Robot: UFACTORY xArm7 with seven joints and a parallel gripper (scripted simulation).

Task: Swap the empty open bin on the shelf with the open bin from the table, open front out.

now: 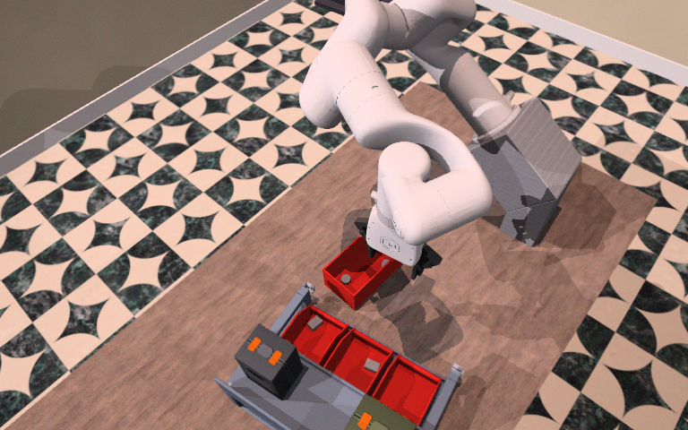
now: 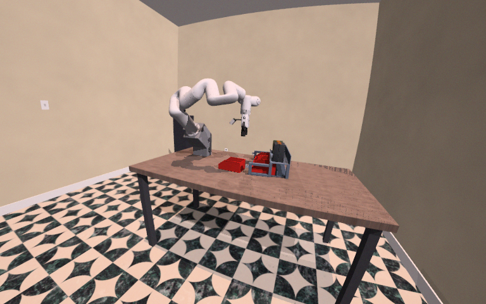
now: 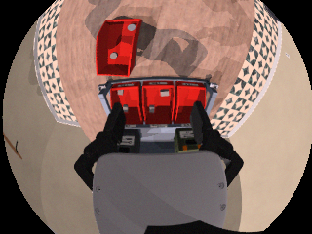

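Note:
My gripper (image 1: 393, 263) (image 2: 243, 135) (image 3: 157, 109) is open and empty, pointing down high above the table. The open bin on the table (image 1: 365, 283) (image 2: 231, 164) (image 3: 107, 45) is red, stands on its base and holds two round grey parts. The empty bin (image 1: 406, 389) (image 3: 188, 101) is the red one in the shelf's lower row, at the right end in the wrist view; no parts show in it. In the wrist view one fingertip overlaps its lower part. The grey-blue shelf (image 1: 324, 398) (image 2: 269, 169) (image 3: 161, 132) stands beside the table bin, with a gap between.
Two more red bins, the middle one (image 1: 355, 355) (image 3: 158, 100) and the left one (image 1: 320, 340) (image 3: 132, 99), stand in the row with grey parts inside. A dark case (image 1: 266, 358) (image 2: 277, 152) and an olive case (image 1: 388, 417) (image 3: 185, 137) stand on the shelf's upper board behind the bins.

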